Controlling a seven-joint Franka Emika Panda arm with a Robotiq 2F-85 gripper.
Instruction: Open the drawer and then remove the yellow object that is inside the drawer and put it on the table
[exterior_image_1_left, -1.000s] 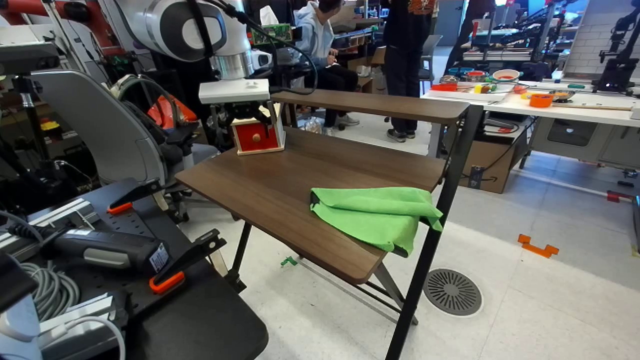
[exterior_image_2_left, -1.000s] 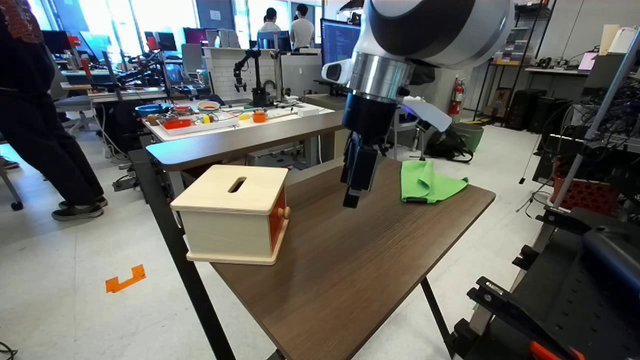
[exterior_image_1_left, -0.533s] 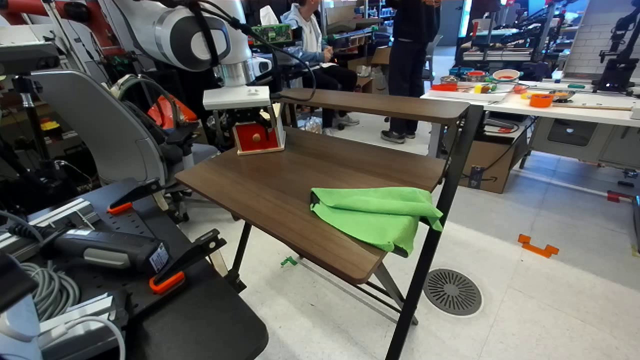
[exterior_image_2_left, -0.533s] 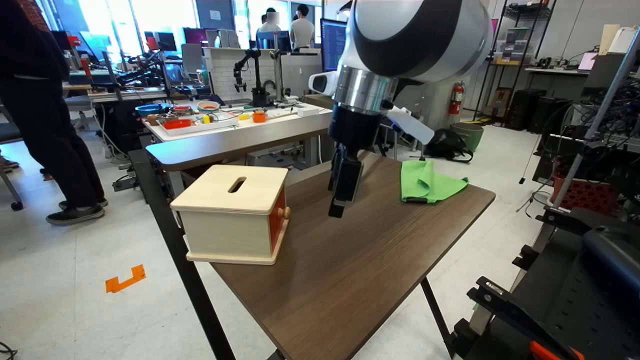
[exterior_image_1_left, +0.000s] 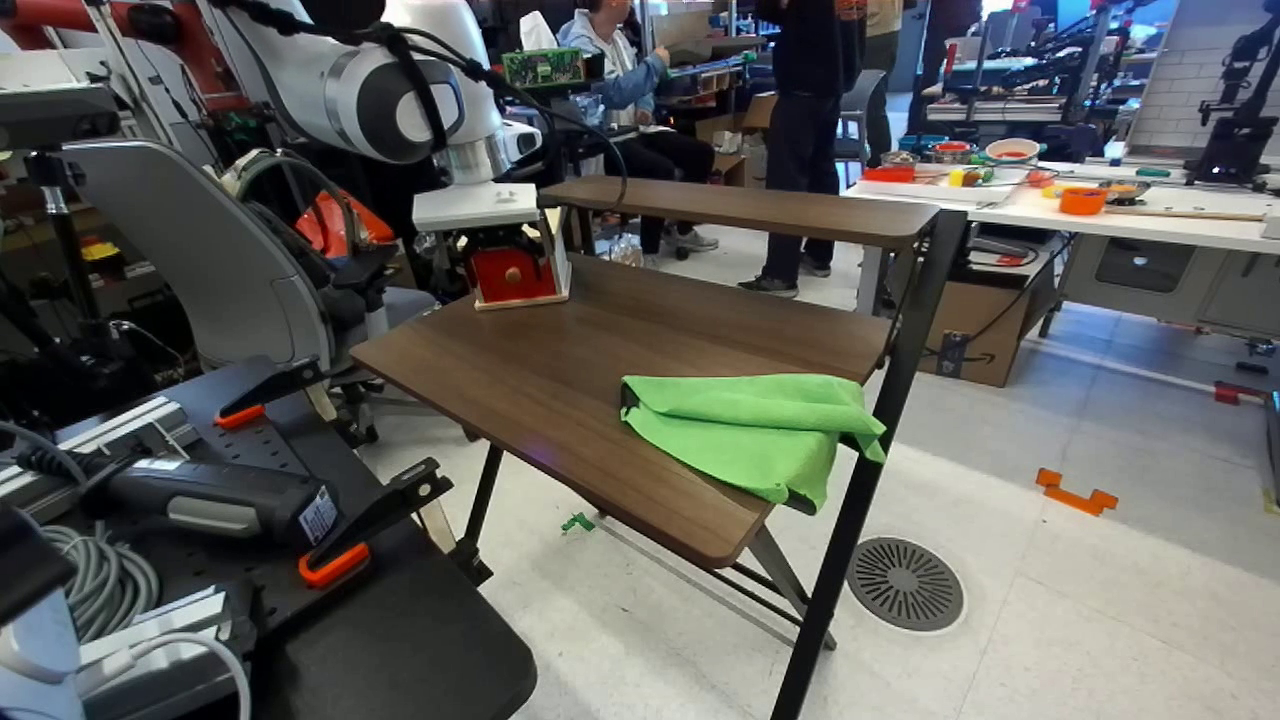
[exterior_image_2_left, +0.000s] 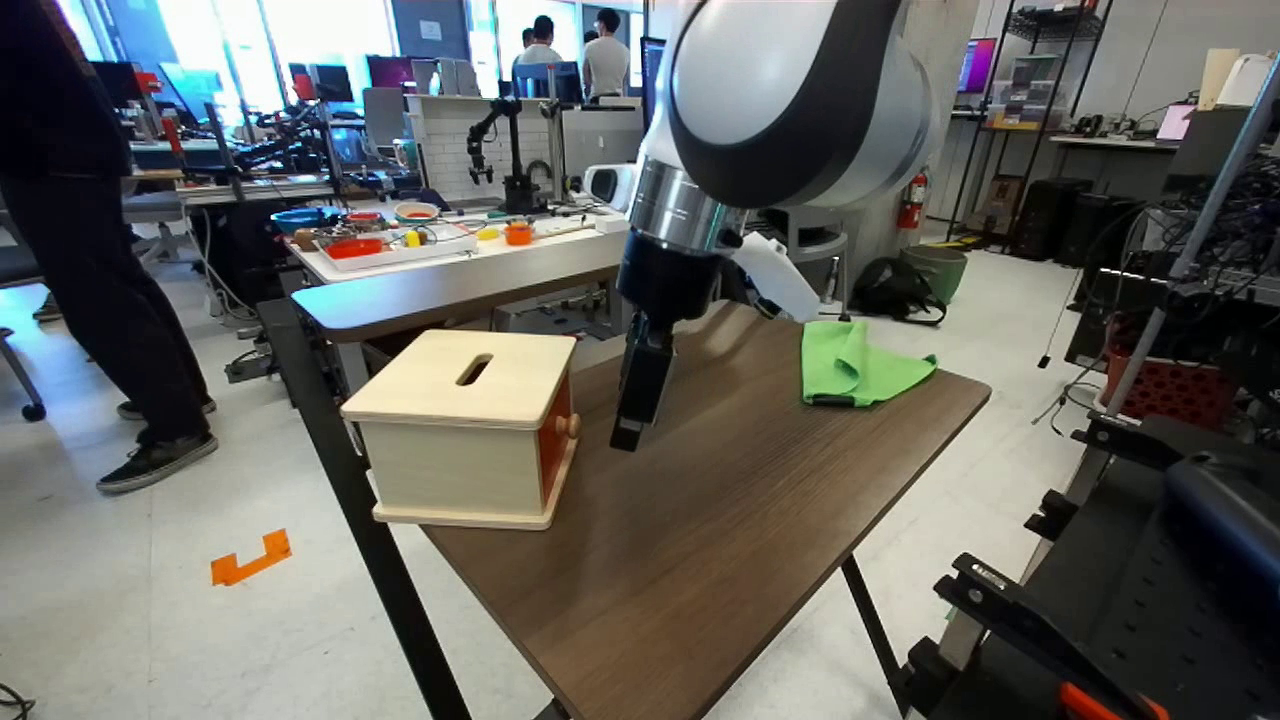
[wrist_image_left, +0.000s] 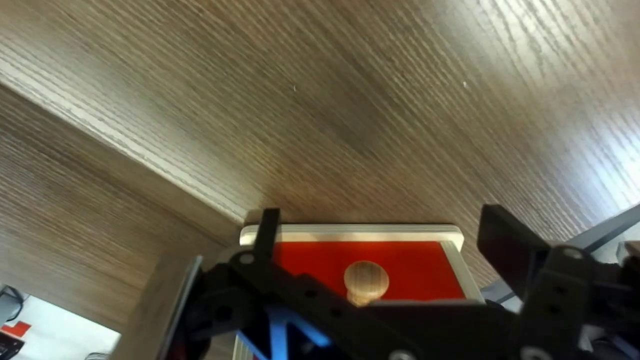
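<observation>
Box (exterior_image_2_left: 455, 470) sits at one end of the surface (exterior_image_2_left: 720, 520), right by the edge, near a post (exterior_image_2_left: 343, 470) of the raised shelf (exterior_image_1_left: 740, 212). Broad stretch of wood ahead of the drawer (wrist_image_left: 420, 270) face, out to the long edge opposite the shelf. Shelf hems in the back side. Cloth (exterior_image_1_left: 750, 430) well apart at the far end, drooping over the edge in an exterior view.

Vs half a second ago: gripper (wrist_image_left: 382, 215) lower and nearer the drawer face, arm (exterior_image_2_left: 760, 80) shifted with it. Box and cloth in the same spots, drawer still pushed in. Standing person (exterior_image_2_left: 70, 230) has shifted feet.

Drawer face points diagonally across the surface, box set askew to the edges; in the wrist view the grain runs at a slant to it. Face upright, wider than tall, long axis level, knob (wrist_image_left: 366, 277) sticking out mid-face. Slot (exterior_image_2_left: 475, 369) in the box lid roughly parallel to the face.

Jaws parted wide. Wrist view: knob shows in the gap between the tips, touching neither; gripper parts hide some of the drawer face. In an exterior view the tips are canted down toward the box and stand just off the knob, a gap visible.
</observation>
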